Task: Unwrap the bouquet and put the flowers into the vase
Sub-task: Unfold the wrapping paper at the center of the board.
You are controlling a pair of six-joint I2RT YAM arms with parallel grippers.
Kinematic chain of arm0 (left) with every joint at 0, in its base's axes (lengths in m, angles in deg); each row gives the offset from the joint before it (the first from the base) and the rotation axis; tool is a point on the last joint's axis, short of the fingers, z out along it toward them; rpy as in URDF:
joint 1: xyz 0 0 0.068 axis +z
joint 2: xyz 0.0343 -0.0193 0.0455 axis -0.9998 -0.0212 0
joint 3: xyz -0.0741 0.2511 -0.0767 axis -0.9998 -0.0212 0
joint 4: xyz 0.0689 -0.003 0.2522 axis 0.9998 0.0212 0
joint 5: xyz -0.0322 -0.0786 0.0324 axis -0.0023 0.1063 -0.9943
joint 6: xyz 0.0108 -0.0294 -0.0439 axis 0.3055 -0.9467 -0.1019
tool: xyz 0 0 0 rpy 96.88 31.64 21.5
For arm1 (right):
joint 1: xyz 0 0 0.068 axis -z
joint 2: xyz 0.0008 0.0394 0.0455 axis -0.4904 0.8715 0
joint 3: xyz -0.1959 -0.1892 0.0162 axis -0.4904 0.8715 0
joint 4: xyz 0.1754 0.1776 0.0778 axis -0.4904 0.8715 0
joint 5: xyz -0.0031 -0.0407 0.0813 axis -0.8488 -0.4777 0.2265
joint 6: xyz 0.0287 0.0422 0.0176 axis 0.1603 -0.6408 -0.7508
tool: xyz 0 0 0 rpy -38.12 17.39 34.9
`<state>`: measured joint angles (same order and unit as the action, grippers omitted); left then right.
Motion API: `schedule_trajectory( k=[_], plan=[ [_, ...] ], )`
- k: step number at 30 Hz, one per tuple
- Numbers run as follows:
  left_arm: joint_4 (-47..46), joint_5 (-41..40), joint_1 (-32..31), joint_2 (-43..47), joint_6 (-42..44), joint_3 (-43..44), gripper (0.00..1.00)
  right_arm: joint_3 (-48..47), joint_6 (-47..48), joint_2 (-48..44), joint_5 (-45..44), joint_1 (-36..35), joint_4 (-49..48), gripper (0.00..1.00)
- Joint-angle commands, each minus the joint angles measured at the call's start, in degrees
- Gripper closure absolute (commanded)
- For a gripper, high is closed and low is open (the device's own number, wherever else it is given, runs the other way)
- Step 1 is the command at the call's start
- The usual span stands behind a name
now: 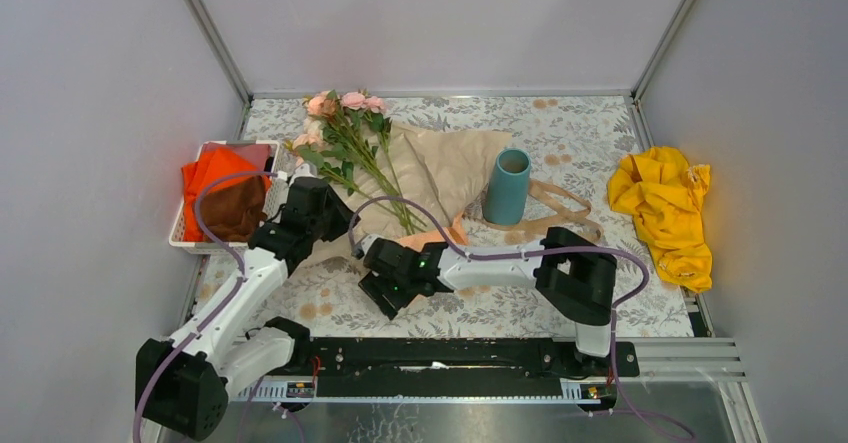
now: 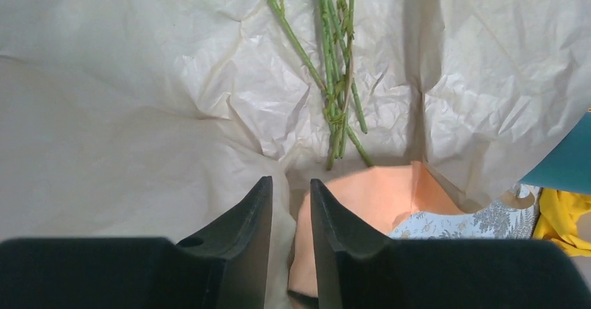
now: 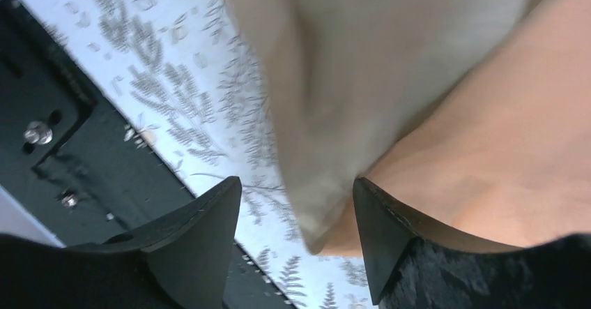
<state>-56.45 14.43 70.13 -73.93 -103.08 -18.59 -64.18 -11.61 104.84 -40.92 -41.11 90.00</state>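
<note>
A tabletop (image 1: 520, 308) covered in a grey leaf-print cloth is seen in the overhead view, boxed in by plain grey walls (image 1: 430, 23) with metal rails at the corners. At the left edge a white basket (image 1: 183, 239) is stuffed with an orange cloth (image 1: 205, 175). At the right a yellow cloth (image 1: 665, 208) is heaped.

Centre frame, the tan paper (image 1: 445, 163) is spread open but crumpled, its peach inner face showing at the lower edge. The flowers (image 1: 345, 128) are laid across it, blooms to the upper left and stems running down to the lower right. The teal vase (image 1: 507, 186) is stood upright just right of the paper, with nothing seen in its mouth. A tan ribbon (image 1: 562, 208) is looped loose at its foot.

The left gripper (image 2: 289, 183) is held low over the paper, stems (image 2: 334, 79) ahead of it. Its jaws are narrowly apart, and a folded paper edge shows in the gap. No clamp on it can be confirmed.

The right gripper (image 3: 296, 183) is spread wide. The paper's lower corner is seen between the jaws, cream side and peach side both in view, and it is not squeezed.
</note>
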Motion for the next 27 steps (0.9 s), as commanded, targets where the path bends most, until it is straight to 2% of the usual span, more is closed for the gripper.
schedule_trajectory(
  k=[1,5,9,17,22,27],
  plan=[
    [-3.9,3.0,0.5,1.5,0.0,-3.6,0.67,2.1,-2.2,-0.6,2.5,-1.3,-1.7,0.33],
    [-8.5,6.5,0.5,1.0,-1.9,-10.2,0.67,2.8,-1.0,-3.5,-5.1,-1.3,1.2,0.31],
    [-13.5,9.5,0.5,-2.7,-2.9,-16.3,0.71,2.3,0.1,-10.9,-12.0,-1.3,4.2,0.29],
    [-13.5,7.8,0.5,-2.3,-2.6,-19.7,0.73,4.4,0.0,-21.4,-23.6,-0.4,3.0,0.24],
    [-12.5,6.7,0.5,-2.4,-2.4,-20.2,0.73,1.2,-0.9,-15.3,-20.2,5.5,4.7,0.24],
    [-12.3,6.6,0.5,-1.5,-2.6,-21.6,0.73,-3.6,2.3,-7.3,-20.2,7.3,3.9,0.24]
  ],
)
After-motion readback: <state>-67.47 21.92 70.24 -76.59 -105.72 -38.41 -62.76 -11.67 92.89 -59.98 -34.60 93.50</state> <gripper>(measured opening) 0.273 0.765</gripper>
